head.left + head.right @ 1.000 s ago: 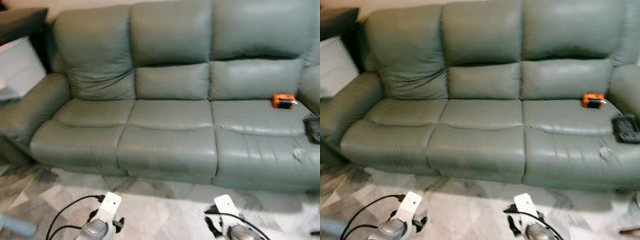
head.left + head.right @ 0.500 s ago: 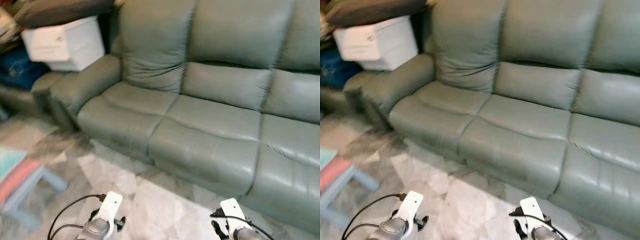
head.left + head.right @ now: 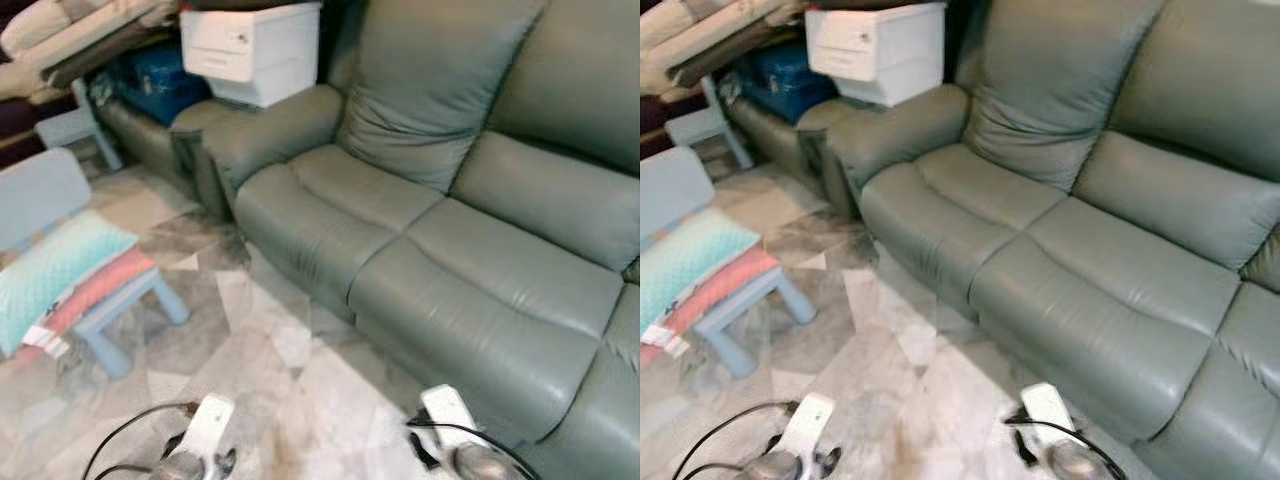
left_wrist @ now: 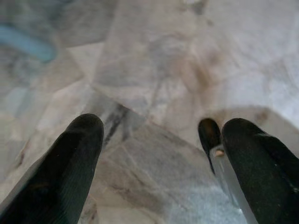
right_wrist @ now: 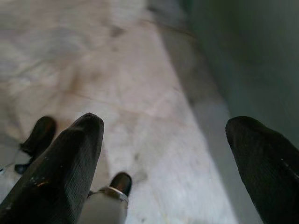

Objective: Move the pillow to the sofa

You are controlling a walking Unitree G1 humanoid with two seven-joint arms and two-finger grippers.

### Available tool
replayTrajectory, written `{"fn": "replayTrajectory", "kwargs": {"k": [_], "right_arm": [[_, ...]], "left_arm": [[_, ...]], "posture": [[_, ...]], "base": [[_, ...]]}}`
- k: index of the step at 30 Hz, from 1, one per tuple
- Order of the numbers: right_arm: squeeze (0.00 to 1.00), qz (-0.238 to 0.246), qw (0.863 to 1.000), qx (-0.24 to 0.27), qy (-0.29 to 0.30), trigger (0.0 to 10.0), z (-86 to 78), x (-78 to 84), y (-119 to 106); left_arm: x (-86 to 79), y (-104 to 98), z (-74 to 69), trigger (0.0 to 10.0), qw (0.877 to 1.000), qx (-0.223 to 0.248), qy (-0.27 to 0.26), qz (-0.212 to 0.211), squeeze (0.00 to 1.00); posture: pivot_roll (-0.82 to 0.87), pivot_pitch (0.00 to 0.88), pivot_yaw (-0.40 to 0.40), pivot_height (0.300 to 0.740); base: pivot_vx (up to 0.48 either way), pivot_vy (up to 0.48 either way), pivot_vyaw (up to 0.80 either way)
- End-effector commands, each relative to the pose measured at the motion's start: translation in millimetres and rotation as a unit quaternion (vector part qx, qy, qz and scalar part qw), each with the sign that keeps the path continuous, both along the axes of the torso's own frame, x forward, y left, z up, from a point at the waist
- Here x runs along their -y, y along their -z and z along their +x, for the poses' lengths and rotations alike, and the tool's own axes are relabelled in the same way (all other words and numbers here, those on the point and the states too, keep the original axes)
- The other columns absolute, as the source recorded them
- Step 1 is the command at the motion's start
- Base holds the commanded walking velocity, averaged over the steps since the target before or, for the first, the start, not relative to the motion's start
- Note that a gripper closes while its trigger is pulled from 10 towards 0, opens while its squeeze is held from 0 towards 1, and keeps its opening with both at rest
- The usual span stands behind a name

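A mint-green textured pillow (image 3: pixel 52 277) lies on a small blue chair (image 3: pixel 115 325) at the left, on top of a pink cushion (image 3: pixel 100 293). The grey-green leather sofa (image 3: pixel 470 250) runs from the middle to the right, its seats bare. Both arms hang low over the marble floor, their wrists at the bottom edge of the eye views, well short of the pillow. In the left wrist view my left gripper (image 4: pixel 161 135) is open over floor tiles. My right gripper (image 5: pixel 166 135) is open too, with the sofa's base beside it.
A white storage box (image 3: pixel 255 48) sits by the sofa's left armrest (image 3: pixel 275 125), with a blue bin (image 3: pixel 155 78) and folded bedding (image 3: pixel 75 25) behind. A second blue stool (image 3: pixel 72 128) stands at the far left. Marble floor (image 3: pixel 270 350) stretches between the chair and the sofa.
The camera has swung left: the sofa has slid to the right of the picture, and the blue chair with the pillow has come into view. Both grippers stay low and open.
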State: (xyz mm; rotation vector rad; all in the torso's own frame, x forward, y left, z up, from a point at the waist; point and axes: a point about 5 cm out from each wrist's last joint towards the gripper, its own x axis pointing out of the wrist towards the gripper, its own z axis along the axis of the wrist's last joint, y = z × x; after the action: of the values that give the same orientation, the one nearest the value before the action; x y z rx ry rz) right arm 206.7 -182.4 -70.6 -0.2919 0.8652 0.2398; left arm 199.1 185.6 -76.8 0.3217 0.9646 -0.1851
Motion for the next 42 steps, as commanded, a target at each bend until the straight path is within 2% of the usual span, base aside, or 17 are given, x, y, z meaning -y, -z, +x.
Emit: {"fn": "replayTrajectory", "kwargs": {"k": [1,21,42], "right_arm": [[0.00,-0.002,1.000,-0.012,0.003,10.0,-6.1,3.4,3.2],[0.00,-0.004,1.000,-0.020,0.000,10.0,-12.8,1.6,6.9],[0.00,-0.004,1.000,-0.018,-0.003,10.0,-10.1,0.8,5.7]], "left_arm": [[-0.9,1.1,-2.1,10.0,1.000,-0.005,-0.003,0.003,0.00],[-1.8,1.4,-2.7,10.0,1.000,-0.007,0.006,0.008,0.00],[-1.7,3.0,-5.6,10.0,1.000,-0.016,0.012,0.011,0.00]], "posture": [[-0.12,0.000,0.042,0.740],[-0.12,0.000,0.049,0.740],[-0.13,0.000,0.053,0.740]], "base": [[0.000,0.000,0.80],[0.000,0.000,0.79],[0.000,0.000,0.00]]}}
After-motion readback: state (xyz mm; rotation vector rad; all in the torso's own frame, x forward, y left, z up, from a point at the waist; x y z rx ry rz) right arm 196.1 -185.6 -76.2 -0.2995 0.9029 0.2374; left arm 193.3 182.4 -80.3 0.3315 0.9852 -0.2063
